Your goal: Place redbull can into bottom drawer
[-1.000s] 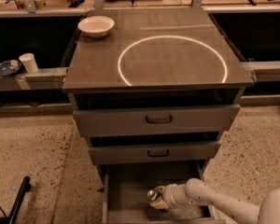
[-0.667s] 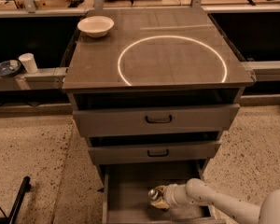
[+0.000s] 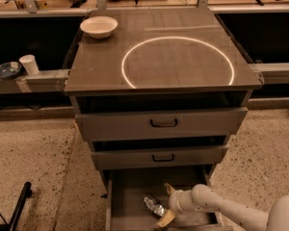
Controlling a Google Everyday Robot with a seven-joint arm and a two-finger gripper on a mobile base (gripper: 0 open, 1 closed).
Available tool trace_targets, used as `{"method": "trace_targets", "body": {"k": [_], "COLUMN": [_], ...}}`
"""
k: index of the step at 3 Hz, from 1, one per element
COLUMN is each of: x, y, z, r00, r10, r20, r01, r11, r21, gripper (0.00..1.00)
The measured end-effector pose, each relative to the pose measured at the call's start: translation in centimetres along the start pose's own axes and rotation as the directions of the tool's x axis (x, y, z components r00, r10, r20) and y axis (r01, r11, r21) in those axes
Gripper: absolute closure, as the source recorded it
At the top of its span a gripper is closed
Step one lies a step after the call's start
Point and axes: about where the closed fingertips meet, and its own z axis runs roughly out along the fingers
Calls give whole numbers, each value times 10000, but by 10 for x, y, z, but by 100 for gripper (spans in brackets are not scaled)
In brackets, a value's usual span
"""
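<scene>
The redbull can (image 3: 153, 205), small and silver-grey, lies tilted on the floor of the open bottom drawer (image 3: 129, 189). My gripper (image 3: 165, 205) reaches into that drawer from the lower right on its white arm. Its two tan fingers (image 3: 169, 189) are spread apart, one above and one below the can's right end. The gripper is open, and the can rests on the drawer floor just left of the jaws.
The cabinet (image 3: 159, 57) has a flat top with a bright ring of light and a white bowl (image 3: 98, 26) at its back left corner. The two upper drawers (image 3: 161, 123) stand slightly open. A white paper cup (image 3: 29, 64) stands on a ledge at left. A black bar (image 3: 17, 207) lies on the floor at lower left.
The gripper's fingers have spread apart and let go of the can. The can now lies on the drawer floor, a little left of where it was held.
</scene>
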Motion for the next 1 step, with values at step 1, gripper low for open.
{"method": "trace_targets", "body": {"k": [1], "x": [0], "y": [0], "z": [0], "r00": [10000], "r10": [0], "r20": [0], "r01": [0], "r11": [10000], "r21": [0], "gripper": [0]}}
